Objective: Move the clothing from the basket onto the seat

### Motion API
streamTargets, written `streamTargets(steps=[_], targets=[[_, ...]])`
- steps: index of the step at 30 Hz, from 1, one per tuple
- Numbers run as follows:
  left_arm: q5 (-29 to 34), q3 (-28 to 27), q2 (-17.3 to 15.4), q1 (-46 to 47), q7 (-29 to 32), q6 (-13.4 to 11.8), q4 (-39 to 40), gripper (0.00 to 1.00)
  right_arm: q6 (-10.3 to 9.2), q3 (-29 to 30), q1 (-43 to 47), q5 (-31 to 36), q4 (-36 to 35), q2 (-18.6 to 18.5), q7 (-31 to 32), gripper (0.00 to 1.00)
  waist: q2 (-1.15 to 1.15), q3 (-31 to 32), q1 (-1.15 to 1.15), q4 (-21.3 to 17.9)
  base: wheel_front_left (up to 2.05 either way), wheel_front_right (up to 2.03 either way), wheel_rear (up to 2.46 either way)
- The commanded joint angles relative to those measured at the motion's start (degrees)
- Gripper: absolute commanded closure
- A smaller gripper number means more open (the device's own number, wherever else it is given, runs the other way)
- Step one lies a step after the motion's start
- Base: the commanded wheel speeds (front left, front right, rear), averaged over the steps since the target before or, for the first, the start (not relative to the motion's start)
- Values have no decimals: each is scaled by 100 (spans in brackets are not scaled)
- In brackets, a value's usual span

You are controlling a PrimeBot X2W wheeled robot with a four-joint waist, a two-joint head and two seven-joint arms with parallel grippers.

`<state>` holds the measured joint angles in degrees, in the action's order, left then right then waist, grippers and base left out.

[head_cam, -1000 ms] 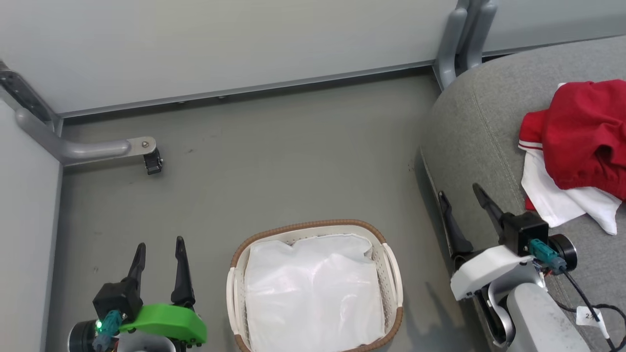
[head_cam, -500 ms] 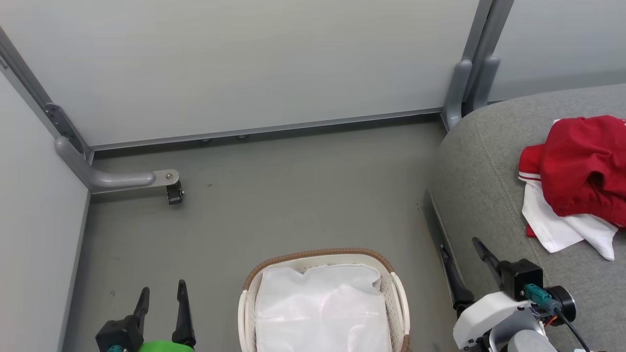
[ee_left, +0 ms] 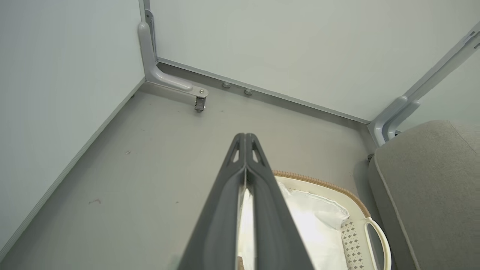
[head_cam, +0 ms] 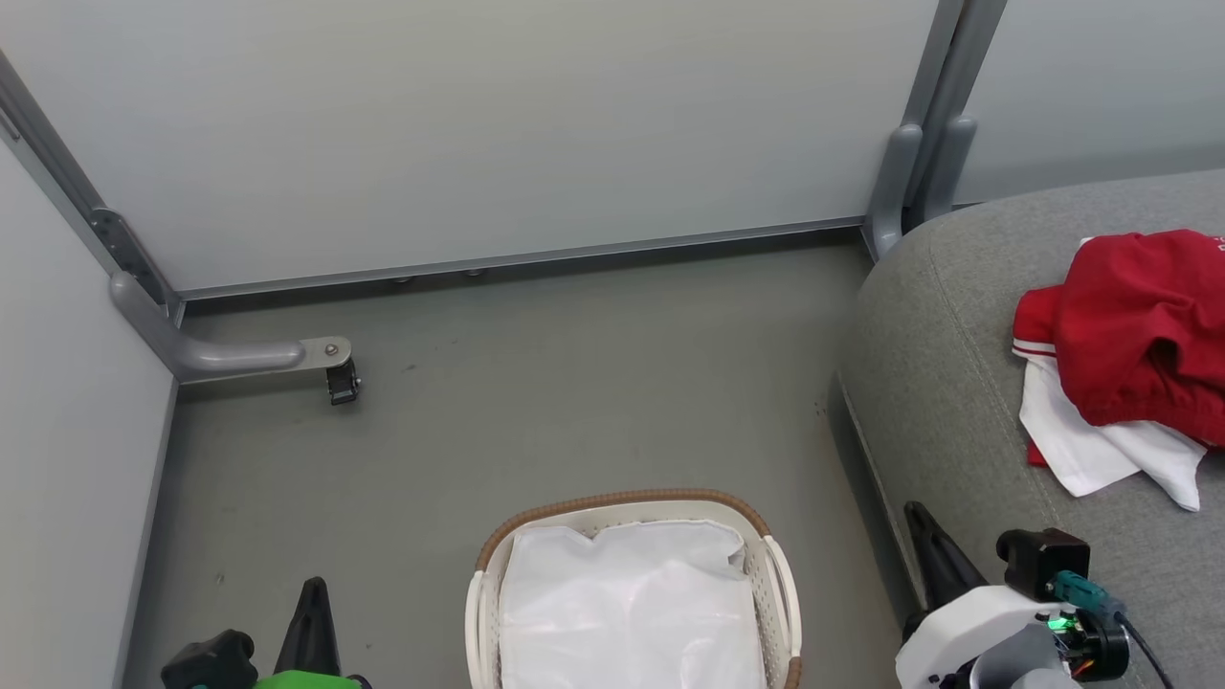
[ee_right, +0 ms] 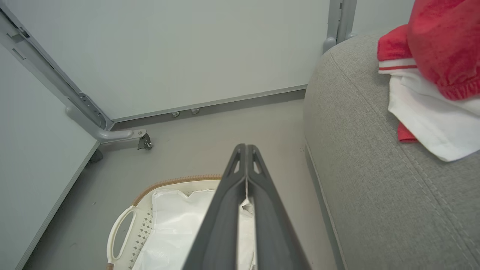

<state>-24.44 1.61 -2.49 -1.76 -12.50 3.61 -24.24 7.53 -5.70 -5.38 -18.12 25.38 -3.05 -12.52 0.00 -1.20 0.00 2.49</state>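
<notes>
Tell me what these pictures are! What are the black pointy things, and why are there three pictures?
It is a robot with two arms. Each arm ends in a gripper, two long dark fingers that pinch like tongs. One picture comes from a camera on its head, looking down. The other two come from its wrists, so you see the left gripper and the right gripper close up. Both are pinched shut and hold nothing. On the floor stands a basket with a white liner inside. The red and white clothing lies on the grey seat.
</notes>
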Motion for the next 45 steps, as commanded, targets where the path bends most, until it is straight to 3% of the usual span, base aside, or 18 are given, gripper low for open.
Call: streamTargets(steps=[1,27,45], targets=[[-259,-58,-16,133,56,49,132,100,-1,70,-89,-288,-139,-22,66,100,0,1,0,-4,0,0,0],[-2430,-301,-28,371,658,164,448,100,-2,450,-94,-2656,-489,-12,670,100,0,24,0,-59,0,0,0],[-3606,-445,-35,503,997,230,608,100,-3,663,-103,-3939,-671,-7,1007,100,0,39,0,-97,0,0,0]])
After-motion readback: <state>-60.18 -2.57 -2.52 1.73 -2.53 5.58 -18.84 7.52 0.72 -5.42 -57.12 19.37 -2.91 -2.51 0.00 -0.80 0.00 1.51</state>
